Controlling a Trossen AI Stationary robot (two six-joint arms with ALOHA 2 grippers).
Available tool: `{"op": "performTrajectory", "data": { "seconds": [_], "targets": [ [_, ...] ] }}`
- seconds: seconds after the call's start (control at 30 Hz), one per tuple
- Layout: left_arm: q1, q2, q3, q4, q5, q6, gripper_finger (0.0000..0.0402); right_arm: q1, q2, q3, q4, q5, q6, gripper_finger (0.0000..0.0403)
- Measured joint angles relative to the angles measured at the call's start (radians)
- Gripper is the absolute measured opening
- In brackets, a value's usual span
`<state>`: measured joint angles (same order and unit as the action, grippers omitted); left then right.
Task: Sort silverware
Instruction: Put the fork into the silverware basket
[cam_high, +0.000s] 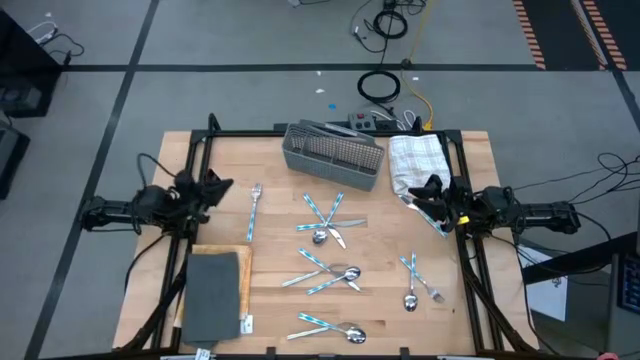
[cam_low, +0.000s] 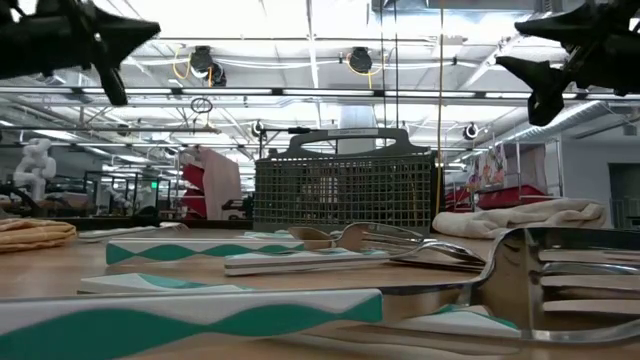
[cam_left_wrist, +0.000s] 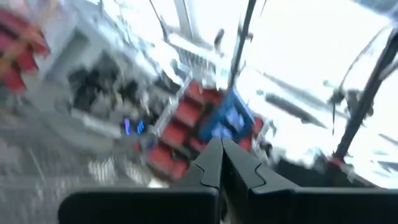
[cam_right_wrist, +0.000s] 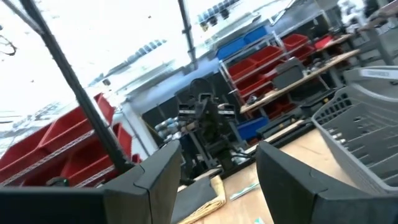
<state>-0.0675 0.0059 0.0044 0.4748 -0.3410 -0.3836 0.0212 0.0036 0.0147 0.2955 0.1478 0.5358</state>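
Several pieces of silverware (cam_high: 330, 222) lie spread over the middle and right part of the wooden tabletop (cam_high: 270, 270), in small crossed groups. One fork (cam_high: 254, 210) lies alone on the left side, near the left hand (cam_high: 222, 187). Another pair (cam_high: 418, 280) lies near the right edge, and a last group (cam_high: 335, 328) is close to the front edge. All pieces have blue-and-white patterned handles and shiny ends.

The grey mesh caddy (cam_high: 333, 155) stands at the back of the tabletop, behind the silverware; none of the pieces is seen inside it. A white cloth (cam_high: 415, 160) lies just beside the caddy on its right. A dark grey pad (cam_high: 213, 295) lies at the front left corner.

The left hand is at the left edge of the tabletop, raised, with its fingers (cam_left_wrist: 211, 165) pressed together and holding nothing. The right hand (cam_high: 425, 190) is at the right edge, next to the cloth, also raised; its fingers (cam_right_wrist: 155, 171) stand apart and nothing is between them.
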Motion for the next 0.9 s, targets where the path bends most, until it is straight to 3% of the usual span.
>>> {"op": "performTrajectory", "data": {
  "seconds": [0.17, 0.23, 0.33, 0.47, 0.63, 0.73, 0.83, 0.9],
  "targets": [
    [0.0, 0.0, 0.002, 0.176, -0.085, 0.087, 0.0007, 0.0, 0.0, 0.0, 0.0, 0.025, 0.026, 0.0194],
    [0.001, 0.003, 0.023, 0.138, -0.11, 0.035, 0.0007, 0.0, 0.0, 0.0, 0.0, 0.064, 0.068, 0.0194],
    [-0.001, 0.04, 0.132, -0.112, -0.007, -0.051, 0.0007, 0.0, 0.0, 0.0, 0.0, 0.088, 0.133, 0.0194],
    [-0.001, 0.208, 0.374, -0.551, -0.014, -0.19, 0.0007, 0.0, 0.0, 0.0, 0.0, 0.086, 0.167, 0.0194],
    [-0.001, 0.508, 0.716, -0.89, -0.021, -0.076, 0.0006, 0.0, 0.0, 0.0, 0.0, 0.088, 0.131, 0.0194],
    [0.002, 0.686, 0.899, -1.13, -0.113, -0.087, 0.0006, 0.0, 0.0, 0.0, -0.001, 0.088, 0.129, 0.0194],
    [0.023, 0.832, 1.008, -1.369, -0.276, -0.335, 0.0006, 0.0, 0.0, 0.0, -0.009, 0.088, 0.132, 0.0194],
    [0.051, 0.905, 1.034, -1.475, -0.295, -0.52, 0.0006, 0.0, 0.0, 0.0, -0.021, 0.088, 0.132, 0.0194]
  ]
}}
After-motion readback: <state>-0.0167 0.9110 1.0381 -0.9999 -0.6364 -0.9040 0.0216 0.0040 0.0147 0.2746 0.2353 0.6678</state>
